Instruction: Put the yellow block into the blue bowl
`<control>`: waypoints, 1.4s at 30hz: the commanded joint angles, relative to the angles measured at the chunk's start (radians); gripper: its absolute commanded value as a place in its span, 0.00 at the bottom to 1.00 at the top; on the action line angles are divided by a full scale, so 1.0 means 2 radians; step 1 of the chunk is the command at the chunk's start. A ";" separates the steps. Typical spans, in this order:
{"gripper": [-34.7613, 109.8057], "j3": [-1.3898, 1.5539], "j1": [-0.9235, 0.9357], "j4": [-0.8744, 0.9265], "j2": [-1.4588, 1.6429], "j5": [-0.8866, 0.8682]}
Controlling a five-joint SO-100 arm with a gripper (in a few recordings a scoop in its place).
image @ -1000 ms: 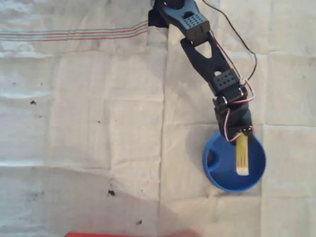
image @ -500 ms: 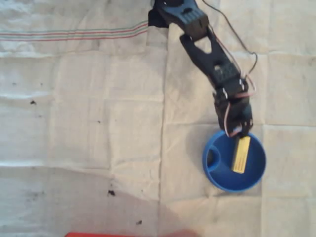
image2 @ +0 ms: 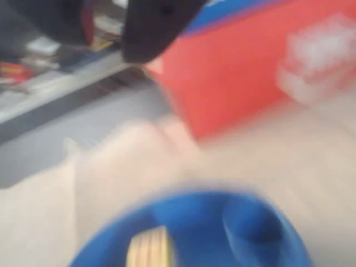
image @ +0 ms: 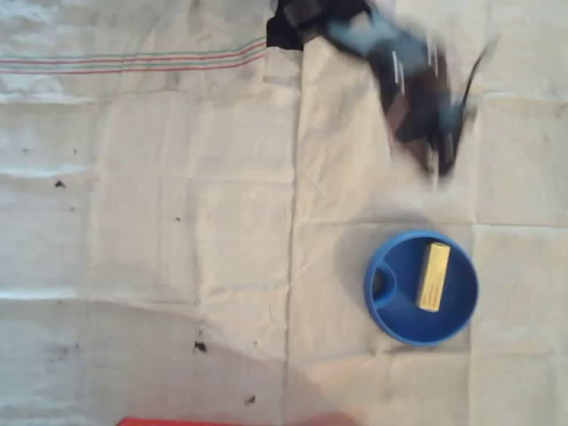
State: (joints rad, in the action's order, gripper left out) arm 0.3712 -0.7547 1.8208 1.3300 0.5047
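Overhead view shows the yellow block lying inside the blue bowl, the gripper (blurred, jaw state unclear) well apart; retreating should stay high, clear of the rim.

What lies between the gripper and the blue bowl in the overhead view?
Just bare pale cloth. The gripper, blurred, hangs above the blue bowl in the picture, and the yellow block lies inside the bowl.

Bright even light; arm motion-smeared overhead; wrist view heavily blurred.
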 commanded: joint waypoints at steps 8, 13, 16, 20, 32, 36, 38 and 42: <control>0.24 -0.027 -0.026 0.008 0.154 -0.153; 0.24 -0.008 -0.024 0.009 0.197 -0.173; 0.24 0.052 -0.025 0.009 0.242 -0.189; 0.24 0.184 -0.025 0.002 0.330 -0.206; 0.24 0.678 -0.021 -0.235 0.599 -0.218; 0.24 0.838 -0.020 -0.326 0.665 -0.218; 0.24 0.898 -0.020 -0.364 0.687 -0.218; 0.24 0.977 -0.024 -0.430 0.712 -0.218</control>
State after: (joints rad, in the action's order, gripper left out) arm 2.2626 -0.7977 1.0799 2.6998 0.0752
